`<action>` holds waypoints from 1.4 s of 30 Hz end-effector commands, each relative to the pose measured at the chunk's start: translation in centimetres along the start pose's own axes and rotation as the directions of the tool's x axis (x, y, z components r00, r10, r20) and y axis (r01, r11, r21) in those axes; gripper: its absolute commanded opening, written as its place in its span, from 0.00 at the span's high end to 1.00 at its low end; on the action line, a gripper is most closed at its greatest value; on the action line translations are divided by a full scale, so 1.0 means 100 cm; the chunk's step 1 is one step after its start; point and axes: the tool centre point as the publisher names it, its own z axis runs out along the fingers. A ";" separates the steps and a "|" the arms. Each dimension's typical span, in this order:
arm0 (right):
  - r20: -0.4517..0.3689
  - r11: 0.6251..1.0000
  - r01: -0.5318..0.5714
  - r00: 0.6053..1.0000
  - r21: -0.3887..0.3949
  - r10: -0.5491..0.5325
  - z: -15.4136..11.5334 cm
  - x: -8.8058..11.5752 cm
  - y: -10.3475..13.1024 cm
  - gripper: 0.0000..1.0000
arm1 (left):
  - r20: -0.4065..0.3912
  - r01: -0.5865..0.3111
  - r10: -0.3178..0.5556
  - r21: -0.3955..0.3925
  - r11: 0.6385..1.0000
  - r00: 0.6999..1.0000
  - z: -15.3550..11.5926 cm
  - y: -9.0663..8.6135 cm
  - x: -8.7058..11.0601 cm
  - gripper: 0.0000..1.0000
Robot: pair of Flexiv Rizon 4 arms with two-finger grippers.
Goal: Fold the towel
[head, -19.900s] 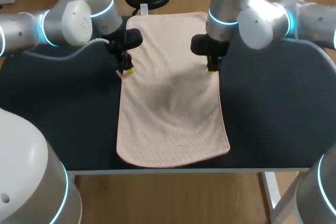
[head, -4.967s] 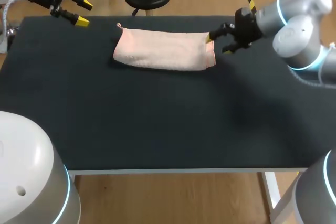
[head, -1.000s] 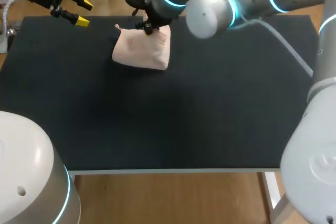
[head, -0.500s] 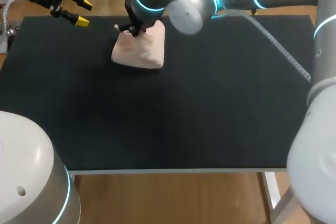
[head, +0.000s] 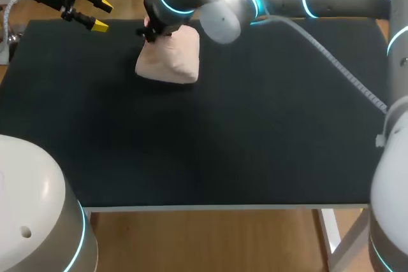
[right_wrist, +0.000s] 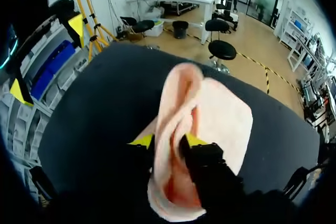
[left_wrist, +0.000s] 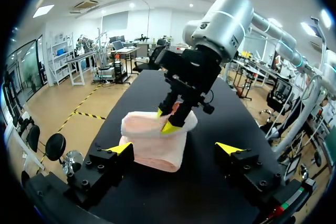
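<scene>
The right gripper (head: 150, 35) pinches the folded pale pink cloth towel (head: 173, 65) near the far edge of the black table (head: 255, 125), a little left of the middle. The left gripper (head: 102, 16) is spread.

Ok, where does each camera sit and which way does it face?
Head: above and behind, looking down on the table; left gripper and right gripper show.
Left wrist: on that wrist, facing the towel and right gripper; own gripper open.
Right wrist: on that wrist, along its gripper, shut on the towel.
All share the towel.
</scene>
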 end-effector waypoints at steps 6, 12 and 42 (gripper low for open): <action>-0.088 0.988 -0.035 0.996 -0.151 0.022 -0.017 -0.003 -0.001 0.00 | -0.003 -0.002 0.002 0.001 1.000 1.000 0.000 0.001 -0.001 0.00; -0.092 0.975 -0.113 0.991 -0.191 0.096 -0.029 -0.017 -0.002 0.00 | -0.003 -0.002 0.002 0.001 1.000 1.000 0.000 0.001 -0.001 0.00; -0.108 0.929 -0.336 0.941 -0.158 0.322 -0.053 -0.051 -0.044 1.00 | -0.003 -0.002 0.002 0.001 1.000 1.000 0.000 0.001 -0.001 0.00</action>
